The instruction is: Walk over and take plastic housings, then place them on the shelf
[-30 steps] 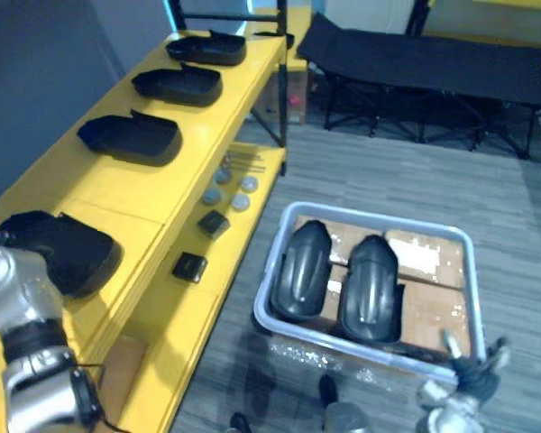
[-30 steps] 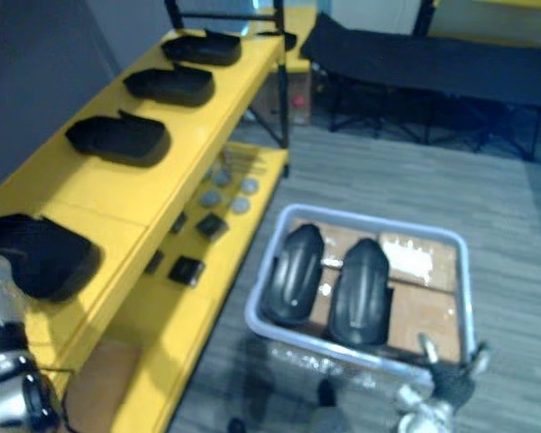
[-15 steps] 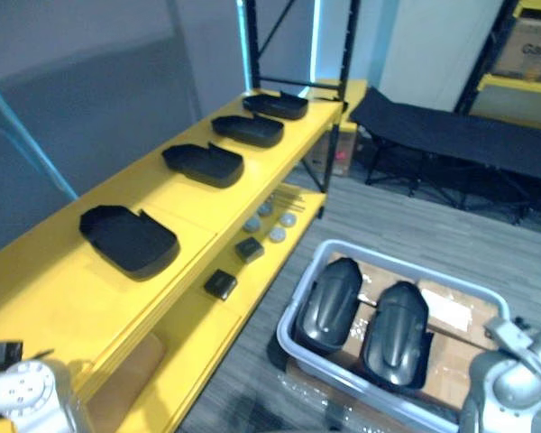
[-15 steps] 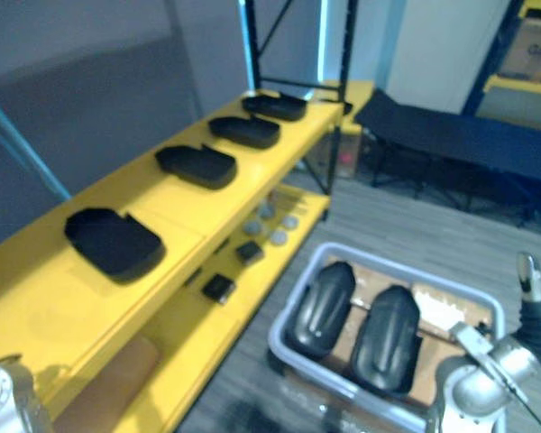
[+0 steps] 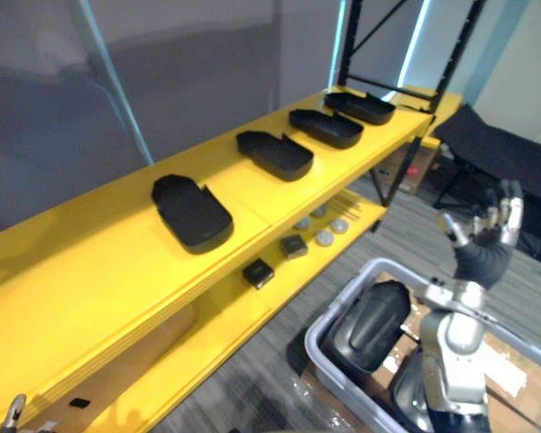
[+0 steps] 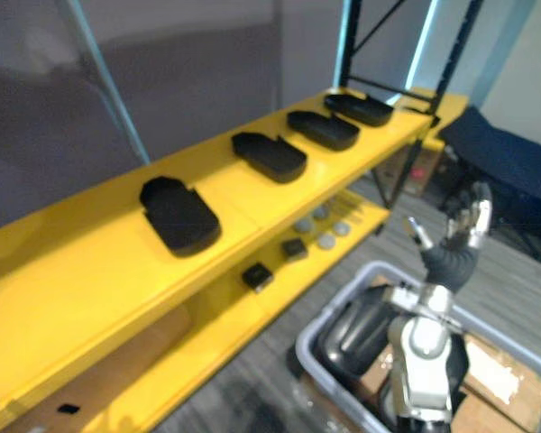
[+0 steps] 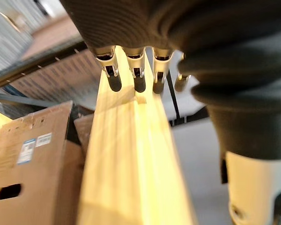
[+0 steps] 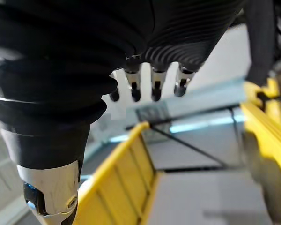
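Left eye view gives us our right hand (image 5: 483, 236) raised in the air, its fingers straight and spread wide, holding nothing. Just below that hand and a little to its left a grey crate (image 5: 335, 305) sits on the floor. A black plastic housing (image 5: 370, 323) lies tilted inside it, and another dark housing (image 5: 402, 397) shows beside that one, partly behind our forearm.

Well to the left of the hand runs the yellow shelf (image 5: 117, 271). Four more housings lie in a row on its top board, each apart from the next: the nearest housing (image 5: 191, 212), the second housing (image 5: 273, 154), the third housing (image 5: 325, 127) and the farthest housing (image 5: 359, 106). On the lower board we see small black blocks (image 5: 258, 273) and grey discs (image 5: 325, 237). Beyond the hand stands a black cot (image 5: 514, 158).

In the left wrist view our left hand (image 7: 138, 70) also holds nothing. Its fingers hang straight and relaxed over a yellow beam (image 7: 131, 154), with a cardboard box (image 7: 28, 154) beside the beam.
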Controlling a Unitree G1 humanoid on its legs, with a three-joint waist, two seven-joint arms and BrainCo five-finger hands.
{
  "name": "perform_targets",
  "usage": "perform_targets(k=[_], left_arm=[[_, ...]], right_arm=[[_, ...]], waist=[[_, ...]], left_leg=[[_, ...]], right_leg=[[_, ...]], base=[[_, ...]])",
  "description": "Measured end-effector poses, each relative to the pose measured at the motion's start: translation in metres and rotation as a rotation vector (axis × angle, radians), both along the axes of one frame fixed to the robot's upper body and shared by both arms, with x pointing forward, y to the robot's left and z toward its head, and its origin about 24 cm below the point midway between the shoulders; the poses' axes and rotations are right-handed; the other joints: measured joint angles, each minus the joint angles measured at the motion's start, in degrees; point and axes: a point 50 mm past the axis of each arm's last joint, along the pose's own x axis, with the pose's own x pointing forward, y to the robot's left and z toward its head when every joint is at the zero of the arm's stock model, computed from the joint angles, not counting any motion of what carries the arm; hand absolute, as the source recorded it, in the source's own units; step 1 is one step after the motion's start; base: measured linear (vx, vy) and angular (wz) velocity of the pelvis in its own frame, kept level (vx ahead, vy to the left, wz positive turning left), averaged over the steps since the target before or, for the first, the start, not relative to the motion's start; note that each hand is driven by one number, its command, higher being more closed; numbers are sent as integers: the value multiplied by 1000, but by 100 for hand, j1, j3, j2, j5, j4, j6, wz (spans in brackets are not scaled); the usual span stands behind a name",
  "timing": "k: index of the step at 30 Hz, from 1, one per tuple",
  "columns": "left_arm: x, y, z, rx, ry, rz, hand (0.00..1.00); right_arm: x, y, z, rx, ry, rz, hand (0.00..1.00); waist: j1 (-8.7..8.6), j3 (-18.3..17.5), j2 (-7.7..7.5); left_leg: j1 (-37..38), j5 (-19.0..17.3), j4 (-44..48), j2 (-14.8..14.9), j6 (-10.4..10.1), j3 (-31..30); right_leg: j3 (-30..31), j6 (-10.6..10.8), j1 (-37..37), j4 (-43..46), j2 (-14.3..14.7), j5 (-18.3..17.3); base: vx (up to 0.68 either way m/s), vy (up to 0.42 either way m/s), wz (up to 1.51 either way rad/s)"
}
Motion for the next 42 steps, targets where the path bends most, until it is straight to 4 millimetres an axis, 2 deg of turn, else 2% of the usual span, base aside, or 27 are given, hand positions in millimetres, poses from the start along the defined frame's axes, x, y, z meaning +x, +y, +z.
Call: perform_targets(k=[2,5,9,14,16,18,19,21,22,23,24,25,26,27,29,30,32,33,37,42], left_arm=[[-7,2,-5,-34,-14,-34,0],[-10,7,-5,-41,-30,-79,0],[-10,9,-6,-45,-41,-96,0],[2,4,-8,0,-32,-58,0],[16,-1,-3,59,-97,31,0],[31,-7,14,128,-210,114,0],[36,-10,21,152,-242,130,0],[51,-18,52,244,-378,171,0],[55,-21,60,257,-424,180,0],[63,-28,79,297,-520,159,0],[89,-37,118,384,-687,22,0],[105,-43,142,436,-793,-64,0],[129,-58,194,594,-996,-238,0],[137,-72,236,756,-1148,-359,0],[141,-85,275,905,-1297,-442,0],[142,-88,286,946,-1328,-459,0],[147,-89,289,933,-1336,-481,0],[149,-89,289,913,-1326,-510,0],[152,-88,287,781,-1327,-608,0],[166,-80,260,604,-1090,-675,0]], right_arm=[[1,-1,-7,12,27,21,0],[2,-1,-19,10,80,68,0],[2,0,-22,-20,94,120,0],[4,7,-21,-42,92,194,0],[5,12,-22,-36,96,215,0],[4,15,-23,-20,94,216,0],[4,16,-23,-12,89,214,0],[2,18,-27,15,96,208,0],[1,19,-28,21,101,206,0],[0,20,-30,35,105,205,0],[1,22,-29,38,98,211,0],[2,23,-28,37,92,219,0],[6,27,-24,33,77,238,0],[10,29,-20,29,67,253,0],[9,28,-17,18,65,258,0],[6,25,-18,14,79,254,0],[3,18,-21,13,106,229,0],[2,12,-23,16,129,209,0],[-3,3,-30,15,178,191,0],[-3,6,-32,14,189,223,0]], waist=[[-10,10,74],[34,14,80],[29,20,90],[29,22,84],[26,82,-9],[32,224,-263],[32,260,-323],[103,374,-657],[143,372,-740],[208,348,-859],[249,337,-881],[247,340,-874],[186,352,-839],[53,367,-763],[-153,343,-623],[-244,313,-477],[-390,233,-303],[-391,226,-250],[-401,204,-224],[-417,198,-235]], left_leg=[[9,0,-4,-19,1,25],[73,-5,-6,13,5,40],[69,-3,-8,101,-3,330],[75,31,-11,87,-6,342],[53,37,-11,90,-2,366],[39,37,-9,95,-2,345],[29,39,-8,95,-4,327],[-70,66,22,92,-7,274],[-70,69,23,87,-10,270],[-44,76,25,81,-14,255],[-16,75,26,78,-14,252],[-8,75,27,72,-14,253],[3,76,32,54,-13,292],[-11,70,41,-10,-5,325],[49,0,51,-77,78,491],[99,-38,64,-110,136,632],[114,-53,60,-123,156,745],[172,-66,38,-95,139,830],[195,-98,38,10,92,860],[274,-119,38,45,73,945]], right_leg=[[21,19,0,-1,-25,12],[39,15,54,-1,4,1],[42,14,47,-1,27,-6],[54,76,-3,-11,-16,-61],[60,71,-39,-11,-15,-43],[30,67,-36,-11,-9,-44],[13,64,-34,-9,-8,-43],[-46,44,-65,3,-2,-11],[-50,43,-59,9,-4,-11],[-50,43,-25,36,-12,-11],[-42,43,-22,114,-24,-12],[-32,43,-29,149,-44,-14],[-2,42,-51,181,-75,-14],[24,46,-51,184,-131,-12],[165,63,-79,183,-201,5],[312,88,-108,170,-240,21],[407,113,-160,152,-253,50],[474,123,-159,124,-218,57],[484,92,-163,101,-84,47],[599,71,-160,100,-72,49]], base=[[-1,30,-4],[-1,4,-1],[-26,-8,0],[7,0,-1],[27,-4,-5],[9,-5,3],[24,-9,15],[50,-6,18],[74,5,15],[65,27,13],[50,36,12],[-4,31,-2],[-51,37,-13],[-57,45,-17],[-36,89,-40],[-11,86,-57],[37,28,-42],[51,-23,-30],[35,-60,-9],[16,-11,-9]])
